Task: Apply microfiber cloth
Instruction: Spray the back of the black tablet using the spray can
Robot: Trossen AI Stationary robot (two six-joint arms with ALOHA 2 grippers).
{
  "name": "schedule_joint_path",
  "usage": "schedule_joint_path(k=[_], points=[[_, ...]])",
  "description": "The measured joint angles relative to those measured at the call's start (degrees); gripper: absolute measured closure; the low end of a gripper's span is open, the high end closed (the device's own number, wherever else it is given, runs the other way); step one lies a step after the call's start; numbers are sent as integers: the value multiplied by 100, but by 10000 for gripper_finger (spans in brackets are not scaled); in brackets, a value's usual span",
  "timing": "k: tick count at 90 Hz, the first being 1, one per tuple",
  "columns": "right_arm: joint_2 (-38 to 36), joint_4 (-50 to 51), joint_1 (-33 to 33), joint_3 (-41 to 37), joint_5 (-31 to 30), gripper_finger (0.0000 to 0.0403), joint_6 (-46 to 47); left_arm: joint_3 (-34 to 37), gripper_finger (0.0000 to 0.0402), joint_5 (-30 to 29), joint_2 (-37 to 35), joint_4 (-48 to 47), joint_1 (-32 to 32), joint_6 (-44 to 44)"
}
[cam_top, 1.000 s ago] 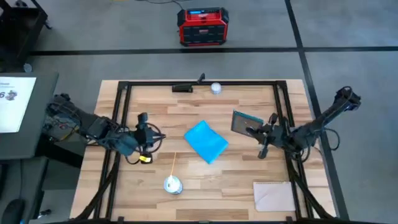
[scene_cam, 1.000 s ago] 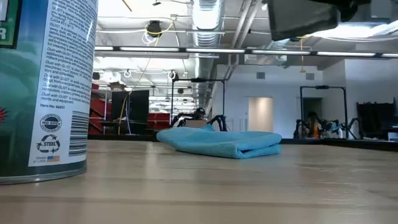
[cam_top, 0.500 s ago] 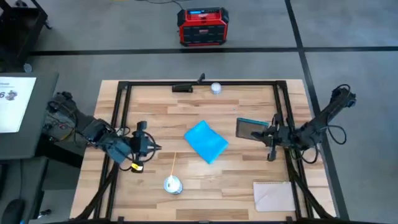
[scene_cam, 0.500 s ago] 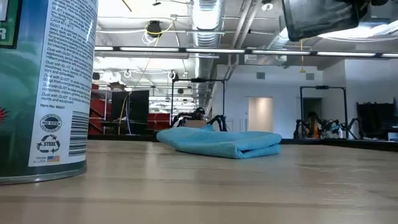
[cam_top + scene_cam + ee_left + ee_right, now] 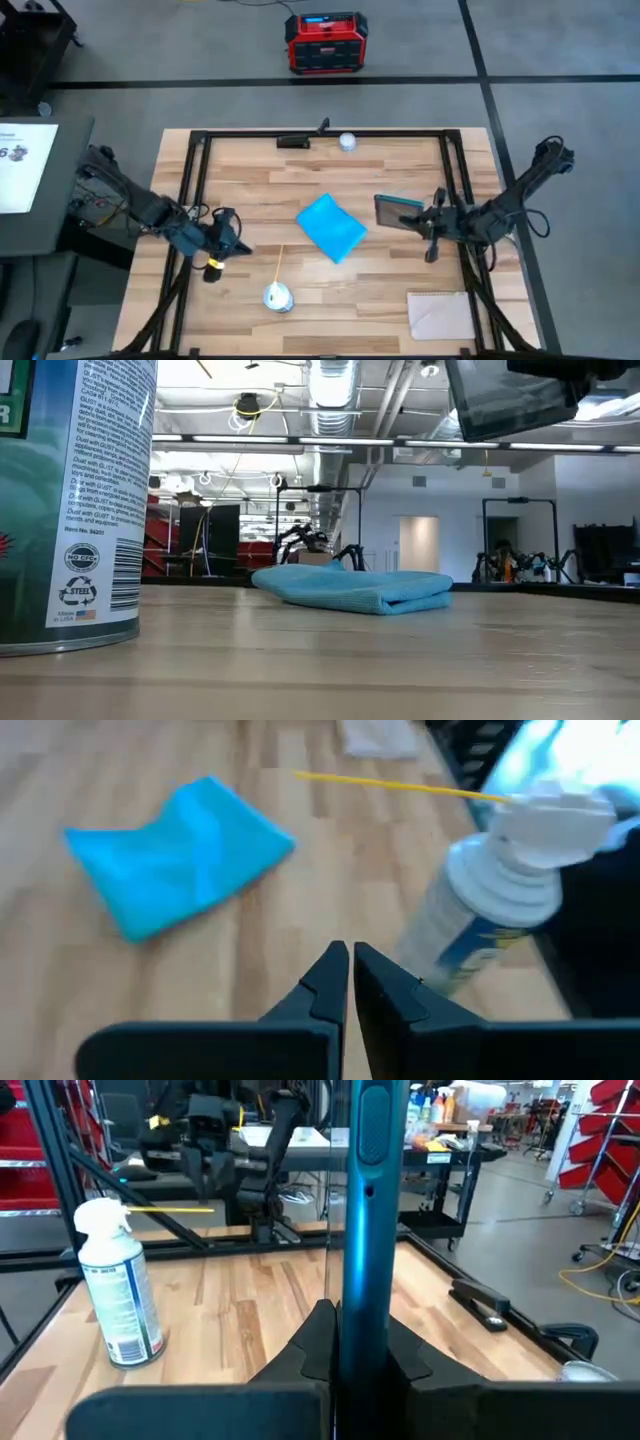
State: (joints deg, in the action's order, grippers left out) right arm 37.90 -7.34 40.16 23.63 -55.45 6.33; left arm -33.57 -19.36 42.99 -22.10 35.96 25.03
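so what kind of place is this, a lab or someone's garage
Most likely a robotics lab or workshop, not a garage: an open hall with exposed ceiling ducts, another robot arm at a bench, and red parts bins on racks.

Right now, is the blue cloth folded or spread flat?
Folded: the microfiber cloth shows doubled layers at its edge, lying on the table, untouched by either hand.

White-and-green cylindrical spray can (image 5: 70,500), close in low view: fine print with "DUST" repeated, a barcode, round "NO CFC" style seal, recycle mark reading "STEEL", "Made in USA". White paper sheet (image 5: 22,165) beside table, high view: digit "6" legible, rest too small.
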Motion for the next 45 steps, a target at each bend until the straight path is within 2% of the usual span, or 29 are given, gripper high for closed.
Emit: schedule_joint_path(k=[19,33,45], points=[[86,-296,-61,-187,-14,394,227,785,402,370,357,1277,24,591],[315,-430,-55,-187,12,394,233,842,402,505,1022,2104,281,941],[530,-615,-55,-187,10,394,238,840,402,522,1580,2372,554,1486]])
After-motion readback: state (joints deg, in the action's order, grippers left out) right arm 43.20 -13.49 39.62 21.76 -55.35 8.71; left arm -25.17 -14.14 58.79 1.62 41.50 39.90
